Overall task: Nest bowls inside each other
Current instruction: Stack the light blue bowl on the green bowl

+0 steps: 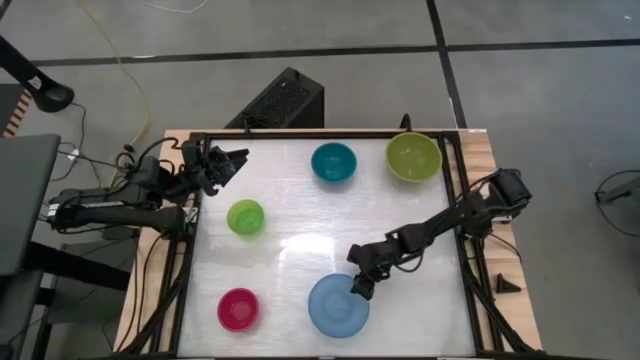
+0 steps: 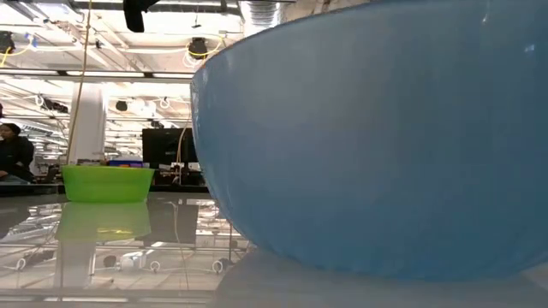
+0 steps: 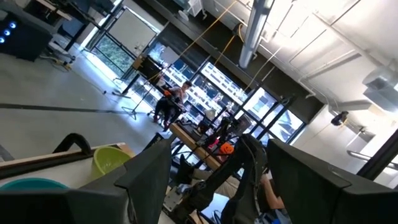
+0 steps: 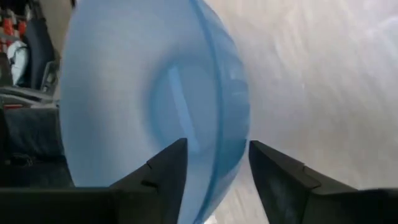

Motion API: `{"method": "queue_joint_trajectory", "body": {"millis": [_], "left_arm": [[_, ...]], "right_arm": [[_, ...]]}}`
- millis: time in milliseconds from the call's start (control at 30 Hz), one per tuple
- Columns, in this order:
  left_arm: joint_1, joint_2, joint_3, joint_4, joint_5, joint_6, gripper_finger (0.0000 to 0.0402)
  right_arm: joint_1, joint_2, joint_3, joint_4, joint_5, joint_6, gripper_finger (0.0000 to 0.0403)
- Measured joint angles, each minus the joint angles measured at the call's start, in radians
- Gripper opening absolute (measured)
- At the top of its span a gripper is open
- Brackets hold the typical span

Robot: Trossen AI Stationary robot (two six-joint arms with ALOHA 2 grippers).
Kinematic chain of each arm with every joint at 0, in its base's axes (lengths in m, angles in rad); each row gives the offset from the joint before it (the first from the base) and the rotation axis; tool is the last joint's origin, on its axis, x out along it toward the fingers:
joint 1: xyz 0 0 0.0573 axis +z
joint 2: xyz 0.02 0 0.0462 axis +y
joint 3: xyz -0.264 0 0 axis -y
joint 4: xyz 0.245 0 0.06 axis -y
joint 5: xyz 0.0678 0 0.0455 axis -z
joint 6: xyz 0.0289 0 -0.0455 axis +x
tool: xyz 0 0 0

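Note:
The large light blue bowl (image 1: 336,308) stands on its base near the table's front edge and fills the low view (image 2: 377,137). My right gripper (image 1: 360,287) is open at its far right rim. In the right wrist view (image 4: 214,171), one finger stands inside the rim (image 4: 219,155) and one outside, with no touch showing. The medium teal bowl (image 1: 333,162) and the large olive-green bowl (image 1: 414,156) stand at the far edge. The small lime green bowl (image 1: 246,217) is at centre left and the small magenta bowl (image 1: 239,310) at the near left. My left gripper (image 1: 222,165) waits open at the far left corner, pointing slightly upward.
A black frame rail (image 1: 320,135) runs round the white table top. Bare table lies in the middle between the bowls. A black box (image 1: 280,100) stands on the floor behind the far edge. The left wrist view shows people (image 3: 177,93) in the room beyond.

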Motion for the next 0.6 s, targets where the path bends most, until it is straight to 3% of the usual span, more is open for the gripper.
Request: {"method": "queue_joint_trajectory", "body": {"millis": [100, 200, 600], "left_arm": [[0.000, 0.000, 0.000, 0.000, 0.000, 0.000, 0.0254], [0.000, 0.000, 0.000, 0.000, 0.000, 0.000, 0.0254], [0.000, 0.000, 0.000, 0.000, 0.013, -0.016, 0.0254]], "right_arm": [[-0.012, 0.015, 0.000, 0.021, -0.006, 0.022, 0.0128], [-0.032, 0.011, 0.000, 0.024, -0.004, 0.009, 0.0038], [-0.238, -0.179, 0.000, 0.102, 0.229, -0.137, 0.0029]]}}
